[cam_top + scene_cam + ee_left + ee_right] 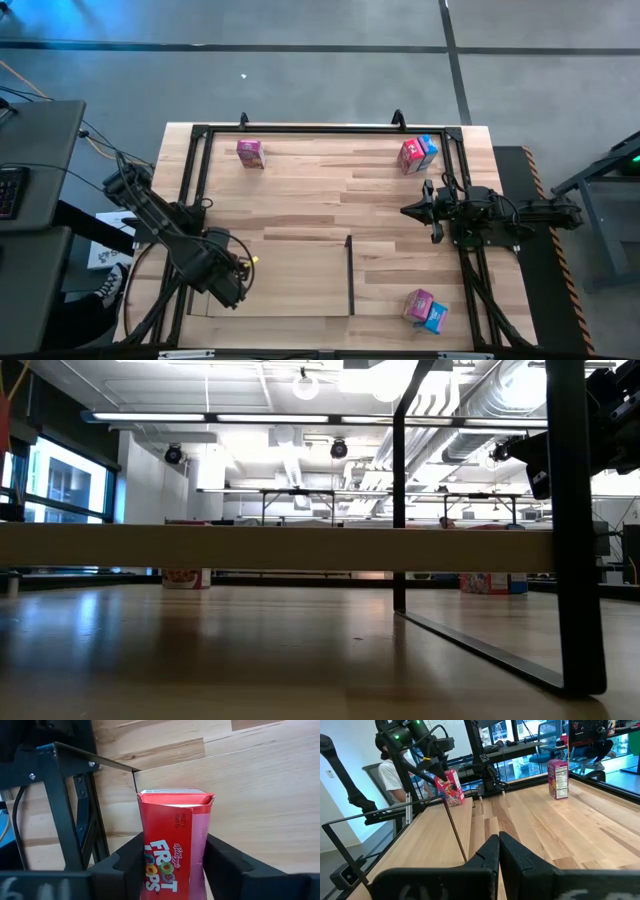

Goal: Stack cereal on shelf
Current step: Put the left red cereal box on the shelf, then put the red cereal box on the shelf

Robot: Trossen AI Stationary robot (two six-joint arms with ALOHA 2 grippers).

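A: What's the biggest thing on the table?

B: The shelf (290, 275), a plain light wood panel with thin dark side walls, lying at the near left part of the planked tabletop (330, 180). The low view shows its edge as a pale band across the picture (250, 546).

A: And the arms?

B: The left gripper (232, 280) hangs over the left end of the shelf. Its fingers (225, 865) are clenched on a red Froot Loops box (172, 845), held upright between them; the right wrist view shows that box standing on the panel (449, 787). The right gripper (412, 211) waits over the right side of the table, its two fingers pressed together with nothing between them (497, 850).

A: Where is the rest of the cereal?

B: A pink box (250, 152) stands alone at the far left of the table. A red box (410, 155) and a blue box (428, 150) stand touching at the far right. A second pair, pink (418, 303) and blue (435, 317), sits at the near right, well apart from the shelf
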